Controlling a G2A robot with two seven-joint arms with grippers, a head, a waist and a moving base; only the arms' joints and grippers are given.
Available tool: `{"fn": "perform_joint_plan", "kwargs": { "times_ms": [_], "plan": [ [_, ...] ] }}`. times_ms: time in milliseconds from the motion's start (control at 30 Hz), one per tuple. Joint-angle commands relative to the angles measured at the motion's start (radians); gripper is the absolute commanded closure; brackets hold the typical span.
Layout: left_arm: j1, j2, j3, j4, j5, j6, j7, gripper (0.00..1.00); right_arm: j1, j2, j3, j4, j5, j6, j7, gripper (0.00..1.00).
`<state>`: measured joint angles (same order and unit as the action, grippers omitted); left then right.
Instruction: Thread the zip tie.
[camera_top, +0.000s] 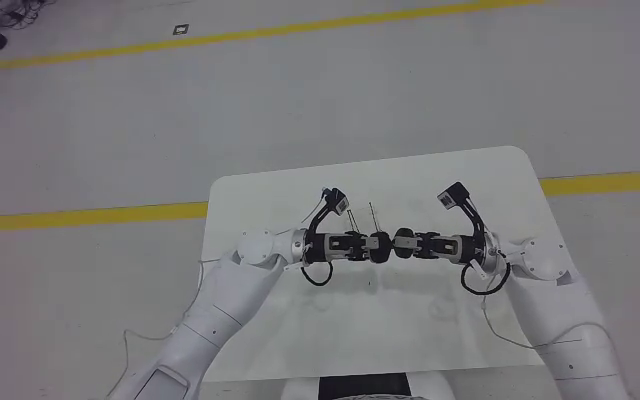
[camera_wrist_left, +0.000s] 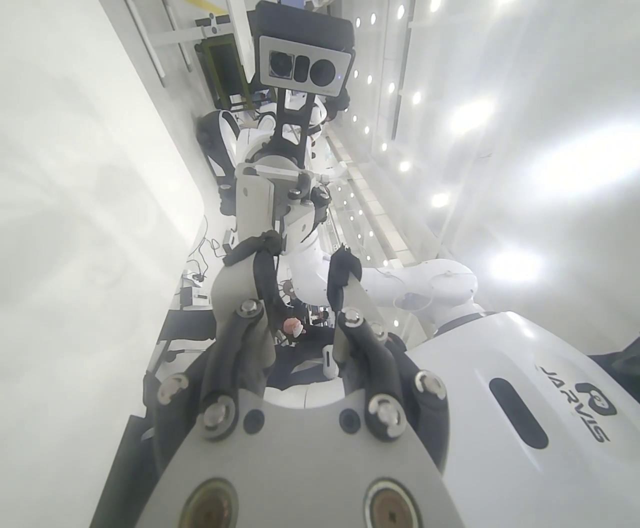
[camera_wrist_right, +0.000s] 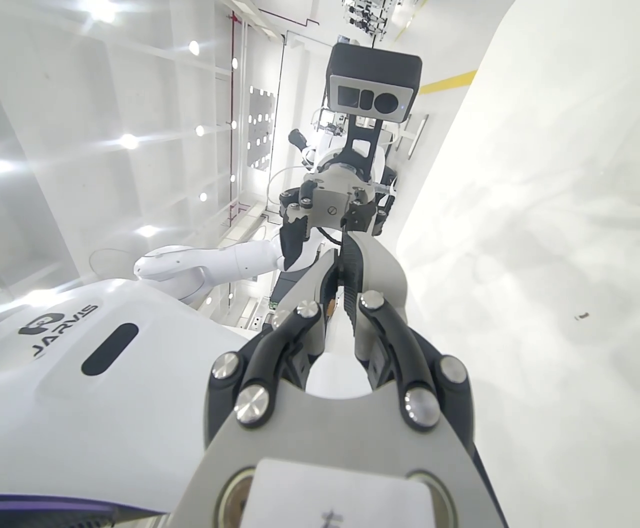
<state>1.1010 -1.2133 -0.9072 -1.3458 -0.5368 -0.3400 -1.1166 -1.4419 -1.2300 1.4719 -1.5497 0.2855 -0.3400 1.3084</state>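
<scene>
Left gripper fingers released, right gripper fingers clenched together, meeting tip to tip over centre of white rounded worktop

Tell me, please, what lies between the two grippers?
Nothing that shows: in the top view the left gripper and right gripper meet nearly tip to tip above the table, with hardly any gap.
</scene>
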Motion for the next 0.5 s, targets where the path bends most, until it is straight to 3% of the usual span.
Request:
{"fn": "perform_joint_plan", "kwargs": {
  "times_ms": [0,467],
  "plan": [
    [-0.001,0.0,0.001,0.001,0.001,0.0,0.001,0.83,-0.001,-0.001,0.001,0.0,-0.003,0.0,0.0,1.0],
    [-0.019,-0.001,0.027,0.018,0.003,0.0,0.011,0.87,-0.008,-0.006,0.013,-0.008,-0.002,0.0,0.005,1.0]
  ]
}}
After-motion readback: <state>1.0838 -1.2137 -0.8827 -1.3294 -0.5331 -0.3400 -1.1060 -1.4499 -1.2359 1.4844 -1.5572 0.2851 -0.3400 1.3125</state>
